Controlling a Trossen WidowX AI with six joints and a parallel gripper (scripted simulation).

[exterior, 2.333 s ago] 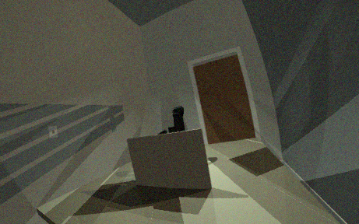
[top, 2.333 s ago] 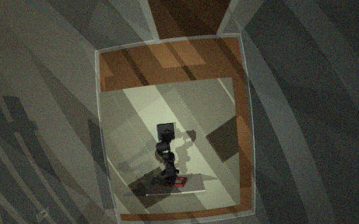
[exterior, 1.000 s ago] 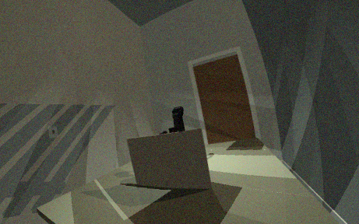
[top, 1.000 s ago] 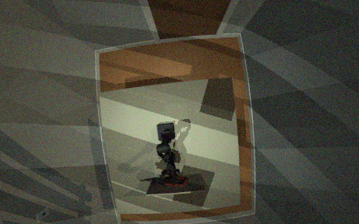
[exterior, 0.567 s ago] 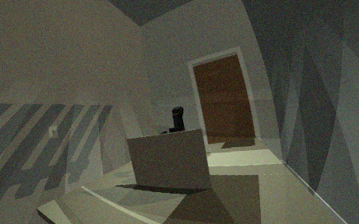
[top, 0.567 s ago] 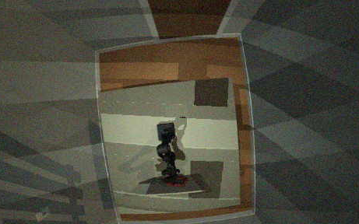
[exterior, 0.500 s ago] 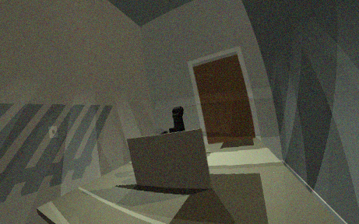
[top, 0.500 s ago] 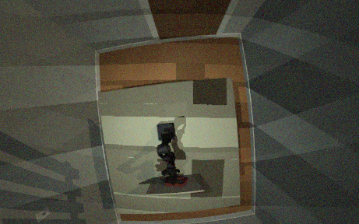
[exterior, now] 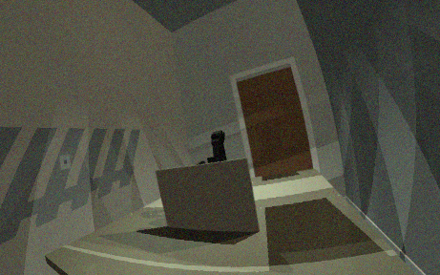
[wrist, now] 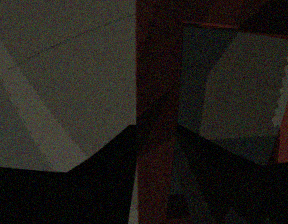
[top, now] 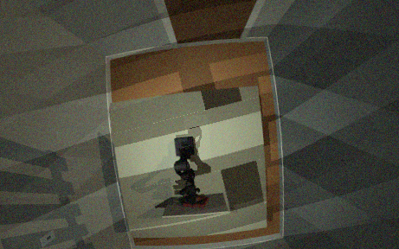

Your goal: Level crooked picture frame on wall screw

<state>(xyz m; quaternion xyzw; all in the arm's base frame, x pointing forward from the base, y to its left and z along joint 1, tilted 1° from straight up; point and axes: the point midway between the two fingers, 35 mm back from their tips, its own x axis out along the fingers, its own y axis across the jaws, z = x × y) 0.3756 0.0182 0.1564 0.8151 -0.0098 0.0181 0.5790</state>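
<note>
jaws clamped (narrowly), picture frame [wrist: 155, 96] gripped

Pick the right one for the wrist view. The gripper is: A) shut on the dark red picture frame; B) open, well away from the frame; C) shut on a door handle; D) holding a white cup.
A: the gripper is shut on the dark red picture frame, whose border runs down between the dark fingers.

dark red picture frame [wrist: 155, 83], brown door [exterior: 273, 119], black arm [top: 186, 173]
</note>
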